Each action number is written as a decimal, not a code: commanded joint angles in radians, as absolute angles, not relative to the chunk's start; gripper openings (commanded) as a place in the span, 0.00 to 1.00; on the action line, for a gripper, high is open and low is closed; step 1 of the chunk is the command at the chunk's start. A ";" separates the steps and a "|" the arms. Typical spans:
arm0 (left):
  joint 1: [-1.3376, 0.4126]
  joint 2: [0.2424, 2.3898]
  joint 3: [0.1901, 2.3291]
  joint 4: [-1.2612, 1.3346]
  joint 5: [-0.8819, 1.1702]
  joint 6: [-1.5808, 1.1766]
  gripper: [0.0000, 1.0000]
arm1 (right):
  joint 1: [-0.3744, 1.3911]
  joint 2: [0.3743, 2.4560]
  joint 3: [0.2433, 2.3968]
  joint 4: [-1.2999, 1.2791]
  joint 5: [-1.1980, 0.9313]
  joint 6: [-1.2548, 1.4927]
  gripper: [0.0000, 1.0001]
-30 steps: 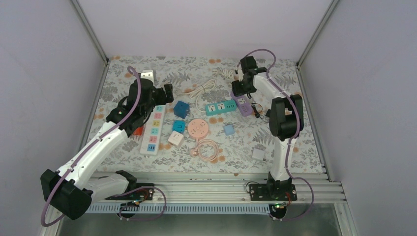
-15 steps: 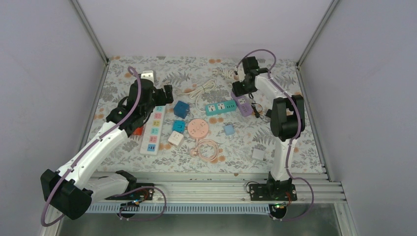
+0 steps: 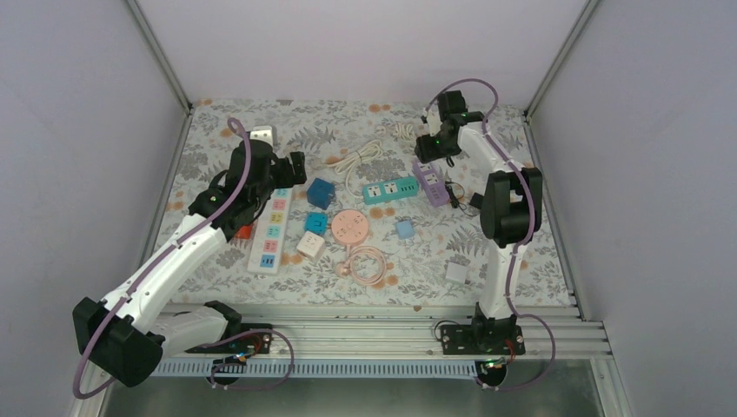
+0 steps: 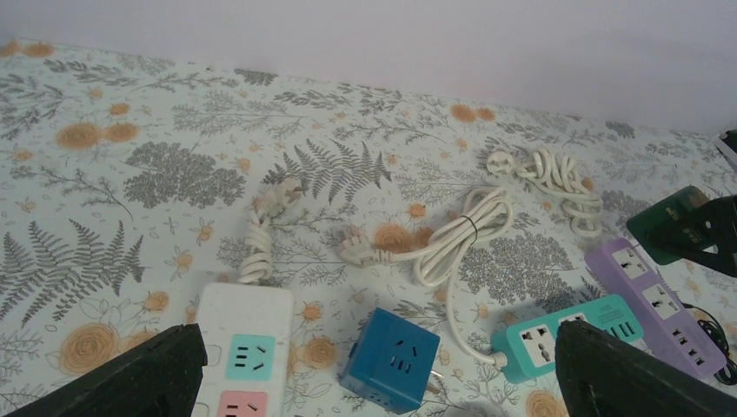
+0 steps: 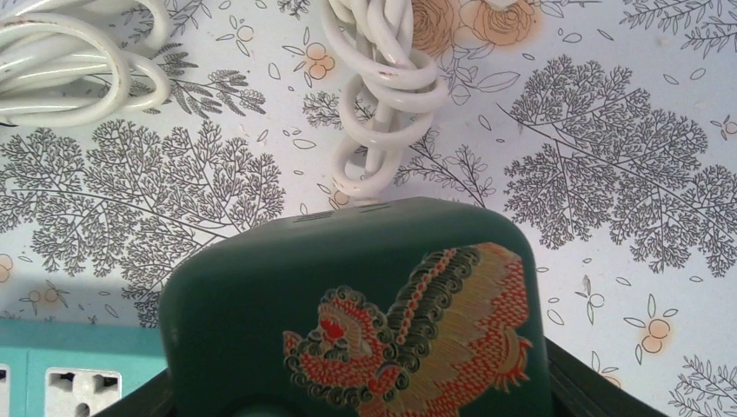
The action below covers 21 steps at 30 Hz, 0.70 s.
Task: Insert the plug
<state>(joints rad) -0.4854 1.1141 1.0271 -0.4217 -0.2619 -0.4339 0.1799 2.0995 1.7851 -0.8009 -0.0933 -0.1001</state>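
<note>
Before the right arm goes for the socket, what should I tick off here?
1. Green adapter gripped by right hand: ok, held from both sides.
2. Purple strip sockets free: ok, none looks occupied.
3. Adapter above a socket: not ok, it appears to sit beyond the strip's far end.
4. Prongs facing the socket: cannot tell, they are hidden.
5. Left hand out of the way: ok, open over the white strip, well apart from the purple one.

Dark green plug [image 5: 356, 304] (red-gold dragon, seemingly), purple strip [image 4: 656, 300], floral table [image 5: 608, 174]
</note>
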 commanded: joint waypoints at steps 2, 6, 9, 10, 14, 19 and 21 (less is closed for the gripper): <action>-0.484 1.116 1.037 -0.421 -0.278 -0.441 1.00 | 0.178 2.090 1.807 -0.798 -0.103 -0.081 0.36; -0.483 1.116 1.034 -0.422 -0.279 -0.442 1.00 | 0.178 2.100 1.772 -0.794 -0.077 -0.082 0.36; -0.483 1.117 1.033 -0.421 -0.278 -0.441 1.00 | 0.177 2.098 1.746 -0.788 -0.058 -0.074 0.36; -0.483 1.119 1.035 -0.420 -0.279 -0.440 1.00 | 0.176 2.095 1.739 -0.786 -0.048 -0.071 0.36; -0.483 1.127 1.043 -0.421 -0.275 -0.439 1.00 | 0.177 2.085 1.710 -0.776 -0.045 -0.067 0.37; -0.483 1.130 1.042 -0.419 -0.274 -0.438 1.00 | 0.177 2.094 1.689 -0.760 -0.031 -0.068 0.37; -0.483 1.130 1.043 -0.420 -0.276 -0.439 1.00 | 0.177 2.095 1.689 -0.761 -0.018 -0.061 0.37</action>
<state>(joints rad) -0.4854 1.1290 1.0271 -0.4217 -0.2615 -0.4339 0.1806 2.0975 1.7149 -0.7658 -0.0589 -0.0772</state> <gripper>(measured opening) 0.999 0.654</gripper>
